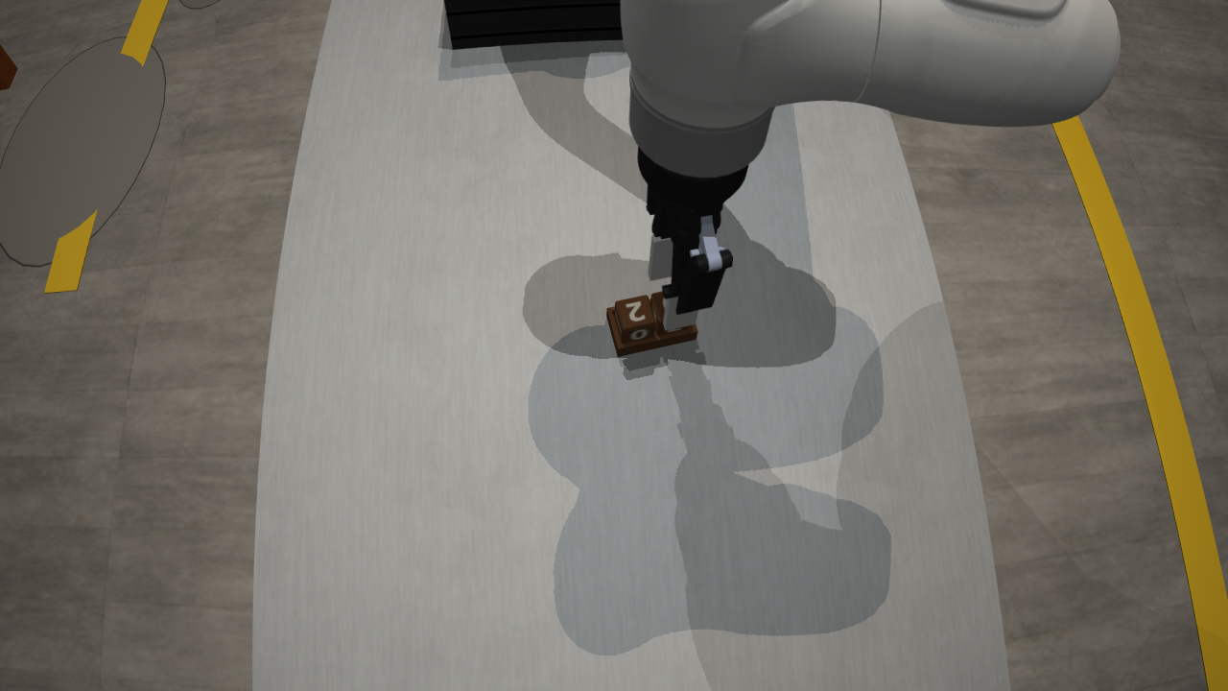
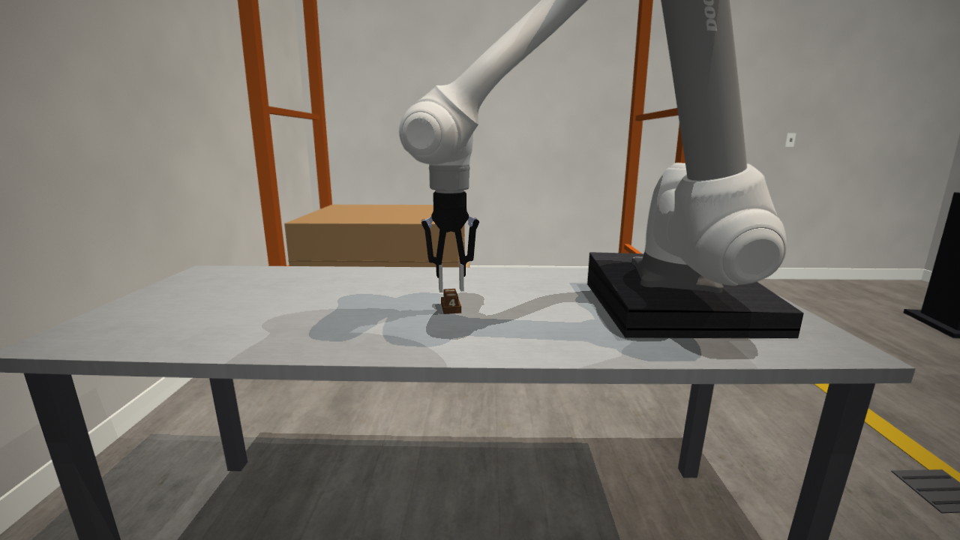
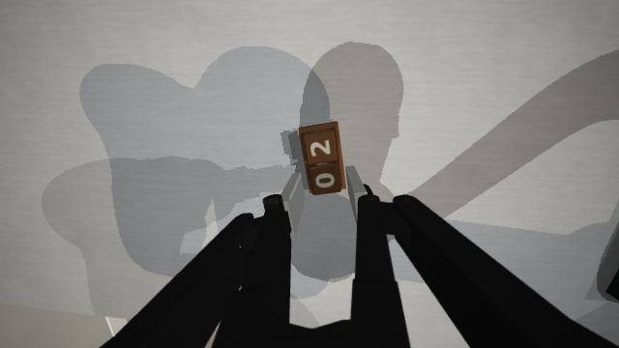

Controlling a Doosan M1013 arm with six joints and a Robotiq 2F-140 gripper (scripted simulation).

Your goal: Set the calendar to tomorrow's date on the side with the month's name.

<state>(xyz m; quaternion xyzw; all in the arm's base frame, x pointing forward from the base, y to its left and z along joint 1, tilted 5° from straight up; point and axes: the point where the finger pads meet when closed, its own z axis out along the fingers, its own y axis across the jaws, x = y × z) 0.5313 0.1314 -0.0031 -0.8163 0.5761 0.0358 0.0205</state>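
Observation:
A small brown tray [image 1: 659,345] [image 2: 451,311] lies flat on the table. The cube with a white 2 on top [image 1: 635,311] [image 3: 320,147] stands at one end and shows a 0 on its side in the top view. Beside it the cube with a 0 on top [image 3: 325,180] shows a 4 on its end face in the exterior view; one finger mostly hides it in the top view. The digits lie sideways in the wrist view. No month's name is legible. My gripper [image 1: 669,300] [image 2: 451,289] [image 3: 324,183] is partly open, fingertips either side of the 0-topped cube near top height, holding nothing.
The grey table [image 1: 386,429] [image 2: 201,315] carries the arm's black base [image 1: 531,21] [image 2: 711,322]. Shadows of the arm fall around the tray. A large brown box [image 2: 355,241] and orange rack posts stand behind the table.

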